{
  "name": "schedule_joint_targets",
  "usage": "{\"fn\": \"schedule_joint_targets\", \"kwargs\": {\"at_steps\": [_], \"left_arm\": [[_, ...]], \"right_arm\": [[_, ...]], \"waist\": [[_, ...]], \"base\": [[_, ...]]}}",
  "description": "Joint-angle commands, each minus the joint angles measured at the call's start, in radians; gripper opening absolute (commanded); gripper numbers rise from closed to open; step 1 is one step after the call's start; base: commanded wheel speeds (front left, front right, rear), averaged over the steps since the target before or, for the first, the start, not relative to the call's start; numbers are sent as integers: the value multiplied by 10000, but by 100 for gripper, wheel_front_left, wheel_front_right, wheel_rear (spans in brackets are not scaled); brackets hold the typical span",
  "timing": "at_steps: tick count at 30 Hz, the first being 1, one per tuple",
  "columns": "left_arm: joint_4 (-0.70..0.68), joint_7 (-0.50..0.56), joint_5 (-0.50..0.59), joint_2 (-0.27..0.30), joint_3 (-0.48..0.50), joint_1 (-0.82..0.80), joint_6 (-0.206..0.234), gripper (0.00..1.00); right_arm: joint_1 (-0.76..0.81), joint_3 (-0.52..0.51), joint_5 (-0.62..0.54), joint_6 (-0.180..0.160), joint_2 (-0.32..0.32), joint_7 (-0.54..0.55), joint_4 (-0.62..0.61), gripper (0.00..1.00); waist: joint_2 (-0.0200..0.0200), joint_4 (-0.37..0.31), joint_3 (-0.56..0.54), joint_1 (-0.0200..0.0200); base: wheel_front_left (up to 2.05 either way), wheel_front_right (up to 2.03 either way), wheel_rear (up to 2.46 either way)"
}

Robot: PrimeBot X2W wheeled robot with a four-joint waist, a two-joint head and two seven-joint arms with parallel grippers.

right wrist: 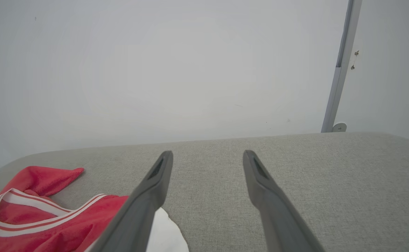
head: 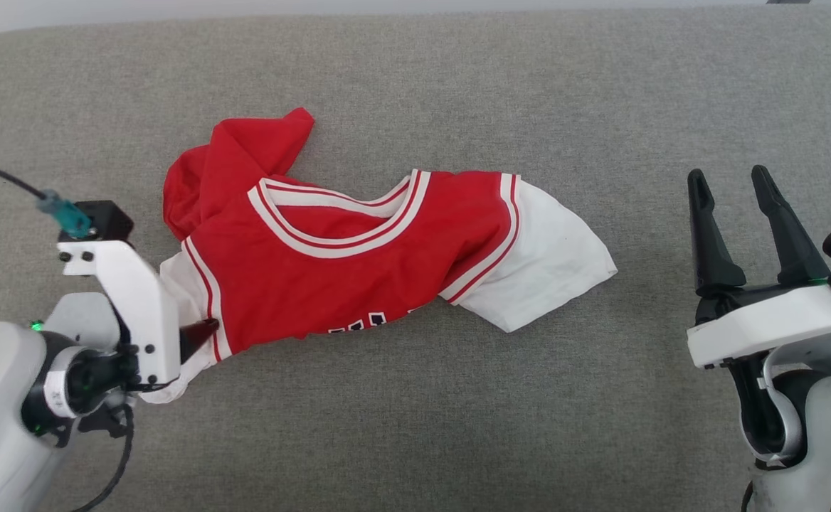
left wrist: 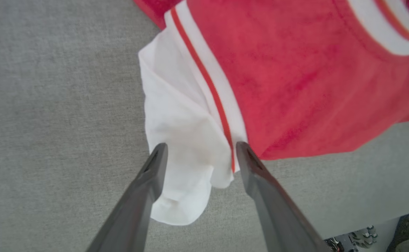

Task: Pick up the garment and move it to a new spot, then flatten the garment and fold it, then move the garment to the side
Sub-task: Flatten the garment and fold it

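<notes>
Left wrist view: 1 shirt (left wrist: pixel 295 80), soft, light, floppy; my left gripper (left wrist: pixel 201 145) wide open, empty, straddling its white sleeve (left wrist: pixel 176 115), probably the best hold.

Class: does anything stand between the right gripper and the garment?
Nothing visible does. Bare grey cushion is all that separates the right gripper from the garment, whose white sleeve lies nearest it.

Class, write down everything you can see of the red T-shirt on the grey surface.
The garment is a red soft-knit jersey T-shirt with white short sleeves, red-and-white striped trim and partly hidden dark print. It lies crumpled on the grey fabric surface; the open left gripper flanks one sleeve.
</notes>
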Motion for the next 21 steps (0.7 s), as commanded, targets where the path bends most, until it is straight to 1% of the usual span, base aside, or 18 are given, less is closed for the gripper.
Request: {"fn": "schedule_joint_targets", "kwargs": {"at_steps": [1, 4, 5, 6, 7, 8, 11, 15, 19, 21], "left_arm": [[69, 47, 100, -44, -51, -147, 14, 100], [571, 144, 300, -184, -261, -398, 5, 100], [773, 165, 301, -260, -288, -466, 32, 84], [932, 201, 307, -319, -350, -525, -1, 46], [1094, 191, 356, -337, -390, -583, -15, 22], [1264, 184, 375, -347, -422, -639, -35, 0], [1542, 42, 227, -489, -329, -715, -122, 0], [1600, -241, 92, -426, -139, -643, -265, 0], [1313, -508, 23, -217, 165, -412, -208, 0], [1159, -612, -98, -102, 379, -297, -94, 0]], "right_arm": [[-87, 5, -78, 1, -4, 17, -32, 100], [-99, 60, -66, 1, -4, 33, 18, 100], [-116, 77, -52, 1, -6, 37, 35, 100], [-118, 83, -52, 1, -6, 34, 45, 100], [-113, 97, -53, 1, -4, 32, 53, 100], [-103, 100, -62, 1, -4, 33, 55, 100], [-42, 63, -77, 1, -4, 33, 41, 100], [70, -19, -107, 1, -4, 46, -14, 100], [120, -83, -103, 1, -4, 118, -108, 100], [140, -80, -105, 1, -4, 156, -128, 100]], "waist": [[0, -2, 3, 0], [0, -23, 15, 0], [0, -37, 18, 0], [0, -40, 18, 0], [0, -43, 17, 0], [0, -49, 14, 0], [0, -62, 8, 0], [0, -30, -8, 0], [0, 58, -26, 0], [0, 93, -28, 0]], "base": [[0, 0, 0], [0, 0, 0], [0, 0, 0], [0, 0, 0], [0, 0, 0], [0, 0, 0], [0, 0, 0], [0, 0, 0], [0, 0, 0], [0, 0, 0]]}}
